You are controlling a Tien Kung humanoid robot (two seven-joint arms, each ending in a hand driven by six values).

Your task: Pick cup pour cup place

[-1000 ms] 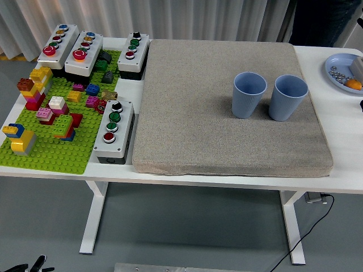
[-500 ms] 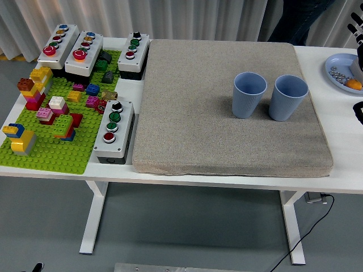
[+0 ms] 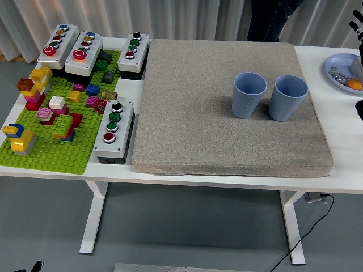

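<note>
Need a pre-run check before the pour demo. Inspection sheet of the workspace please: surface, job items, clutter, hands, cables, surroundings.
Surface: white table with a grey mat over its middle.
Job's things: left blue cup and right blue cup, both upright, side by side on the mat, apart; contents not visible.
Clutter: green brick baseplate with toy bricks; four button boxes, nearest one beside the mat; blue plate at far right holding small metal bits and an orange piece.
Hands: right hand only at the right edge, fingers cannot be judged; left hand just showing at the bottom left edge.
Cables: black cable hanging under the table.
Surroundings: white curtain behind; person at the far side.
</note>
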